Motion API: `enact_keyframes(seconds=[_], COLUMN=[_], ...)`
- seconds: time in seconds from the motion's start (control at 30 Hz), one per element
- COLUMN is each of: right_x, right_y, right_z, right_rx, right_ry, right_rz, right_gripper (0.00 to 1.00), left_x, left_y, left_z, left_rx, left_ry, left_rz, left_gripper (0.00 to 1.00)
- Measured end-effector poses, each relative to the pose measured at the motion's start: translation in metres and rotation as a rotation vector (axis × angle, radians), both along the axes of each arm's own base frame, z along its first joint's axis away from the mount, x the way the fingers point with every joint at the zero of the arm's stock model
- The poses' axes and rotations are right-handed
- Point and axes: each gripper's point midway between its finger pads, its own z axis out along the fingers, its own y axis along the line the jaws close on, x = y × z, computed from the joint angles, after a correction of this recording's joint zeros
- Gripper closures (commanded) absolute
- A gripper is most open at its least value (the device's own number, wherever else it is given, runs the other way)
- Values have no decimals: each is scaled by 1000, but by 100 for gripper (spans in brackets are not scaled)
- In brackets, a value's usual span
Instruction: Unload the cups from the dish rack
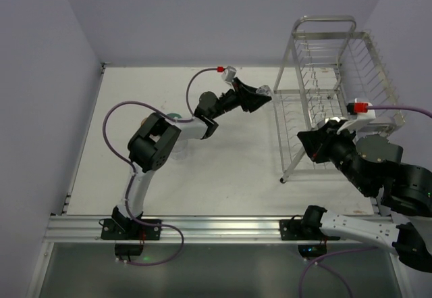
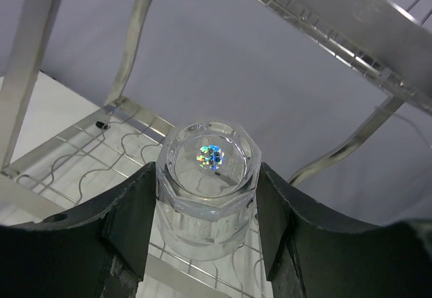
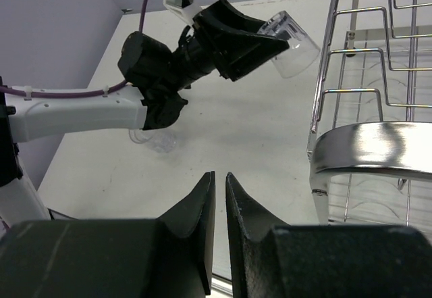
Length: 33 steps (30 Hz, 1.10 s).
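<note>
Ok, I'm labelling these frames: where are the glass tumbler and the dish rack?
glass tumbler (image 2: 210, 169): left wrist view, on its base, facing the camera.
dish rack (image 1: 327, 19): top external view, on its looped top handle.

One wire dish rack (image 1: 317, 92) stands at the upper right of the top view. There are two arms, the left arm (image 1: 152, 142) and the right arm (image 1: 378, 159). One glass tumbler (image 3: 293, 44) is plain to see. A second clear cup (image 3: 154, 139), left of centre in the right wrist view, seems likely but is blurred.
</note>
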Motion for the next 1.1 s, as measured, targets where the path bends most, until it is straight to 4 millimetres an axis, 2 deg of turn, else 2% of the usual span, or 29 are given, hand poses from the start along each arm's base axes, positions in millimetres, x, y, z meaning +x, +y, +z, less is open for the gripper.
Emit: enact_keyframes(seconds=[0.13, 0.23, 0.37, 0.5, 0.6, 0.7, 0.77, 0.83, 0.93, 1.03, 1.1], right_x=[2, 6, 15, 21, 22, 23, 24, 25, 24, 21, 18], right_y=[5, 16, 43, 71, 94, 119, 133, 148, 163, 166, 164], right_z=[-3, -3, -1, 1, 6, 13, 18, 24, 36, 41, 44], right_rx=[-5, -11, -8, 23, 83, 173, 231, 303, 426, 543, 623], right_ry=[0, -1, 3, 15, 30, 56, 76, 99, 114, 121, 128], right_rz=[5, 21, 62, 110, 153, 195, 219, 245, 280, 309, 322], right_gripper=[88, 89, 87, 82, 77, 66, 55, 52, 48, 34, 33], left_x=[4, 4, 2, -8, -30, -57, -76, -96, -122, -140, -152], left_y=[33, 66, 116, 162, 186, 203, 213, 226, 241, 250, 253], left_z=[8, 10, 1, -4, 22, 77, 112, 140, 160, 166, 167], left_rx=[-69, -130, -221, -294, -341, -400, -435, -462, -474, -467, -455], left_ry=[164, 344, 607, 761, 743, 613, 515, 412, 296, 222, 175], left_rz=[-3, -4, 39, 108, 119, 92, 72, 62, 70, 84, 89], left_gripper=[100, 100, 100, 100, 100, 100, 100, 100, 100, 100, 100])
